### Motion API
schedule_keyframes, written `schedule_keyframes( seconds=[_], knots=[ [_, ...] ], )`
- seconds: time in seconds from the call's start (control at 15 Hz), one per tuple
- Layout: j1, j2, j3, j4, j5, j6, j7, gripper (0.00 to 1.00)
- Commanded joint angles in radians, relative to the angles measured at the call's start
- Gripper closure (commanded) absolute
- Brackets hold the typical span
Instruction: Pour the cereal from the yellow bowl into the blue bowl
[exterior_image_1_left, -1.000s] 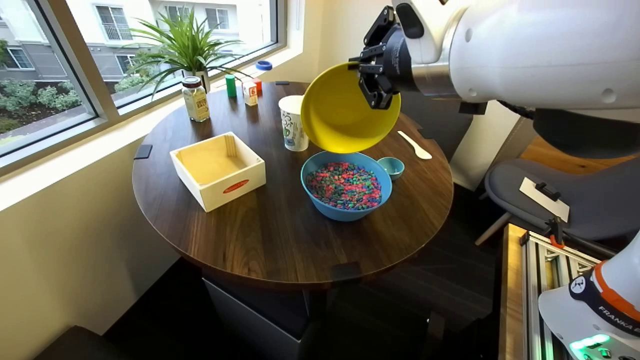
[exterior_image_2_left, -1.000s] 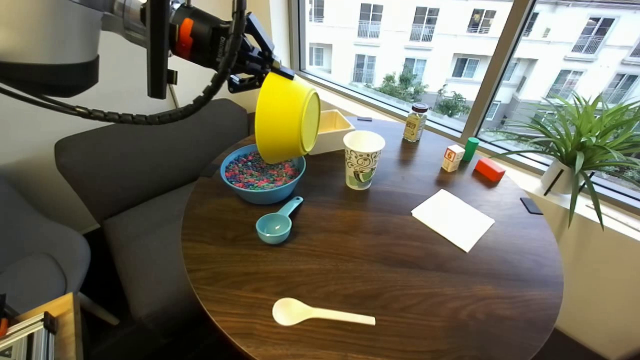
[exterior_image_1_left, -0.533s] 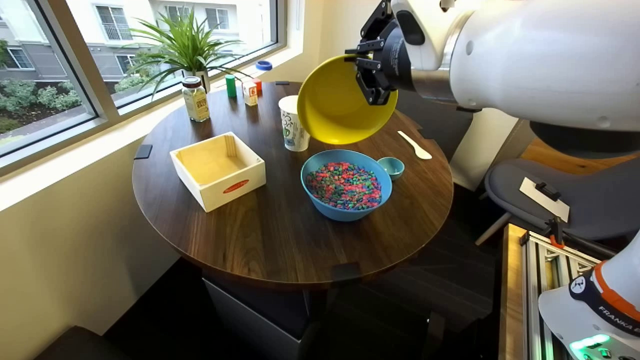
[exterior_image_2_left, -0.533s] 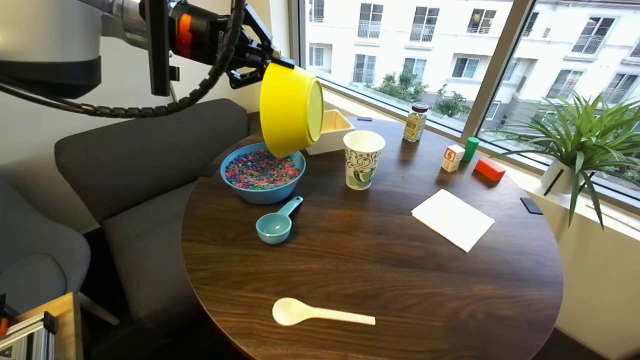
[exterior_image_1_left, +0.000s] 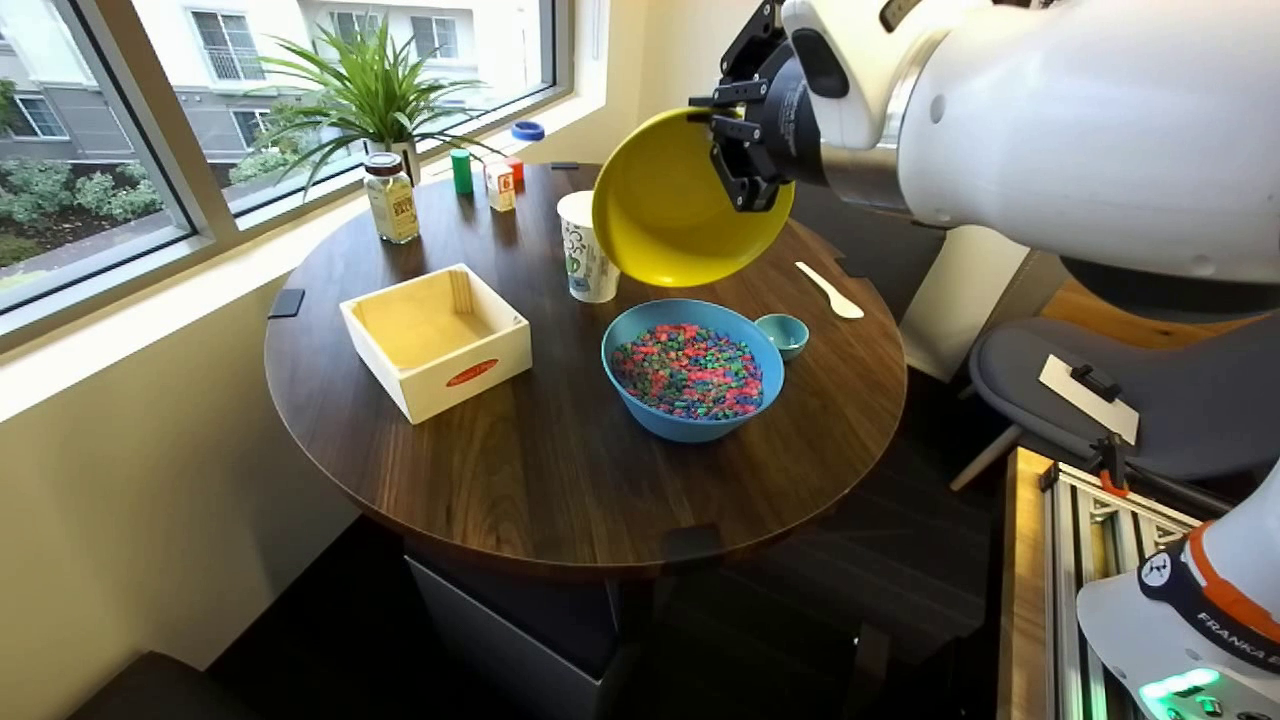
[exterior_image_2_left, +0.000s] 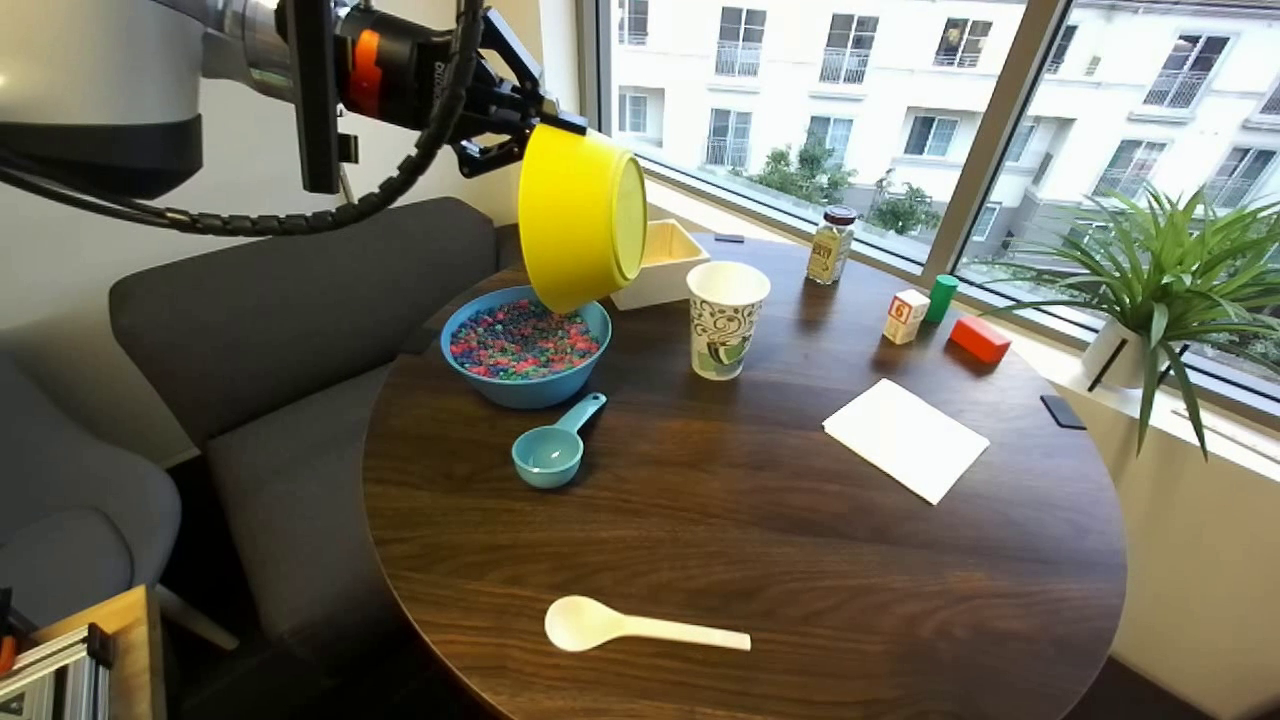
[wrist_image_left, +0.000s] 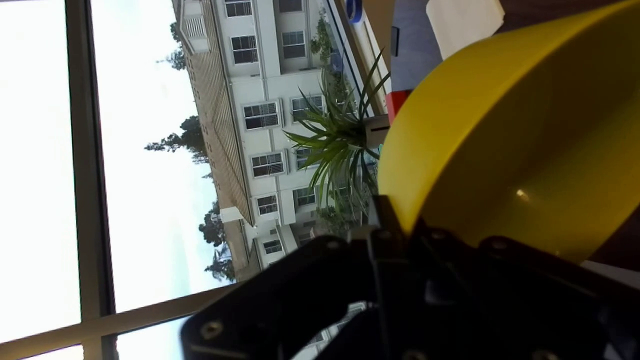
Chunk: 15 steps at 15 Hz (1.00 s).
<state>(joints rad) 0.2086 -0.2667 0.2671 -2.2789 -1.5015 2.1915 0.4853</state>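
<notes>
Against a second ago, the yellow bowl (exterior_image_1_left: 680, 215) hangs higher above the blue bowl (exterior_image_1_left: 685, 428), tilted steeply, a gap now showing between them in an exterior view. The gripper (exterior_image_1_left: 712, 112) grasps the yellow bowl's rim. The cereal (exterior_image_1_left: 690, 375) lies in the blue bowl, its heap looking unchanged. On the round wooden desk (exterior_image_1_left: 520, 480), a measuring cup (exterior_image_2_left: 548, 460) sits just beside that bowl, and a pale spoon (exterior_image_2_left: 650, 627) lies near the edge. A glass jar (exterior_image_1_left: 392, 210) stands near the window-side edge; past that edge, a potted plant (exterior_image_1_left: 385, 100) stands on the sill (exterior_image_1_left: 160, 300).
</notes>
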Motion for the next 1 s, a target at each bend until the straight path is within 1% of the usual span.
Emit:
schedule_keyframes(
  seconds=[0.0, 0.27, 0.47, 0.67, 0.93],
  knots=[
    [0.021, -0.002, -0.021, 0.009, 0.056, -0.003, 0.007, 0.99],
    [0.017, -0.028, -0.053, 0.027, 0.166, 0.046, 0.038, 0.99],
    [0.002, -0.043, -0.093, 0.061, 0.293, 0.114, 0.051, 0.99],
    [-0.015, -0.067, -0.138, 0.075, 0.449, 0.176, 0.022, 0.99],
    [-0.045, -0.102, -0.197, 0.063, 0.716, 0.243, -0.058, 0.99]
  ],
)
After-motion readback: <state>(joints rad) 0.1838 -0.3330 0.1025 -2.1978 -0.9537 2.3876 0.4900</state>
